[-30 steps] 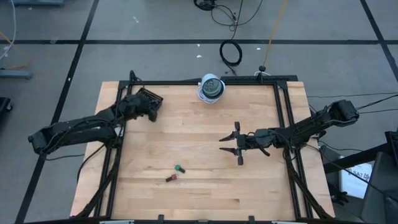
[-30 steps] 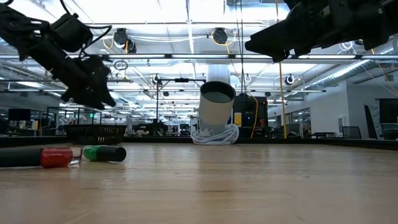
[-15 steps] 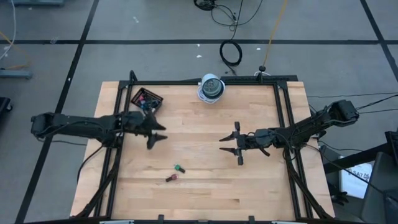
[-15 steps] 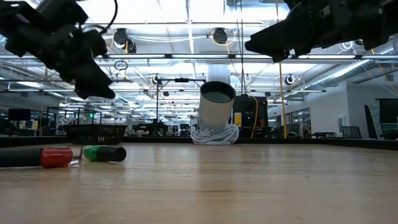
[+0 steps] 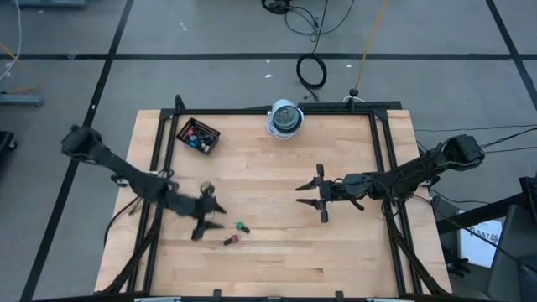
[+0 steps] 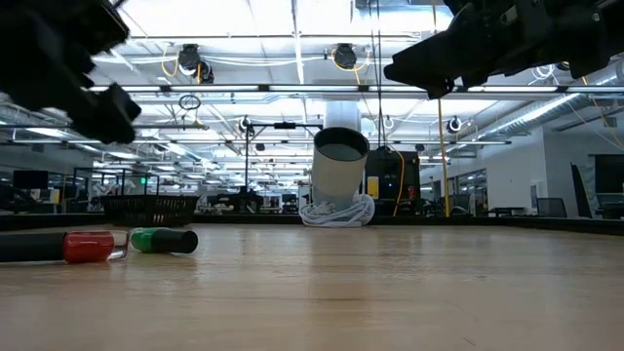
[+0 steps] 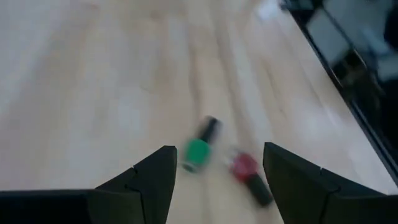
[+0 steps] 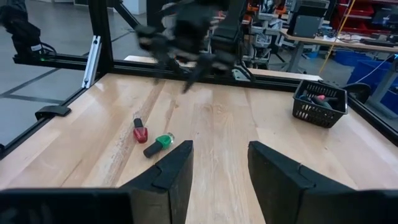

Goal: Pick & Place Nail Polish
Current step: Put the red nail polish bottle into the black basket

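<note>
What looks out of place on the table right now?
Two nail polish bottles lie tipped on their sides on the bare wood, a green one and a red one, close together, away from the black basket that holds others. The open left gripper is beside them; the right gripper waits mid-table.

A red bottle (image 6: 88,247) and a green bottle (image 6: 164,240) are lying on their sides on the table (image 6: 370,292) at the left, close together, the red one nearer the camera. A black basket (image 6: 149,209) is sitting behind them at the far edge. A white cylinder (image 6: 340,183) is standing upright at centre on a coiled cable (image 6: 336,214). The left gripper (image 6: 73,83) is hanging above the bottles, apart from them. The right gripper (image 6: 429,63) is hanging high at the upper right.
</note>
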Robot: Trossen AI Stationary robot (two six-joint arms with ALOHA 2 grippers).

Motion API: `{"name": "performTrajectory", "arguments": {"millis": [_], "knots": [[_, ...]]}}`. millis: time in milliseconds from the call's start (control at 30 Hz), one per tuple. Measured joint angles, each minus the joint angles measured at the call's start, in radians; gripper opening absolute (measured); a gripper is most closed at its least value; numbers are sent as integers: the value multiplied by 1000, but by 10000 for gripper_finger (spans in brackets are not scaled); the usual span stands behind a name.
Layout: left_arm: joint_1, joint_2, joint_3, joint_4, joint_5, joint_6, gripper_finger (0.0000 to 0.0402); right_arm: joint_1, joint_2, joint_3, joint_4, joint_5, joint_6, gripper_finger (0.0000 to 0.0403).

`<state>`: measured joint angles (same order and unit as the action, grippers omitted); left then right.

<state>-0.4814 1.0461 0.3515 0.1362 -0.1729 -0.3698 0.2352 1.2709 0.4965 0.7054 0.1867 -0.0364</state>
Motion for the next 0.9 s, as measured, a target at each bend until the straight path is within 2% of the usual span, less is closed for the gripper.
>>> {"name": "performTrajectory", "arguments": {"millis": [100,200,367,500,667,900], "knots": [[-108,139,89,-62,-62,-43,232,0,0,0,3,0,-1,146],[-168,271,208,-223,-120,-107,232,0,0,0,2,0,1,146],[-176,465,399,-408,-143,-237,232,0,0,0,1,0,13,146],[-174,577,516,-495,-139,-237,232,0,0,0,0,0,16,146],[-173,666,606,-607,-104,-277,232,0,0,0,-6,0,14,146],[-166,716,640,-686,-43,-408,232,0,0,0,-3,0,9,146]]}}
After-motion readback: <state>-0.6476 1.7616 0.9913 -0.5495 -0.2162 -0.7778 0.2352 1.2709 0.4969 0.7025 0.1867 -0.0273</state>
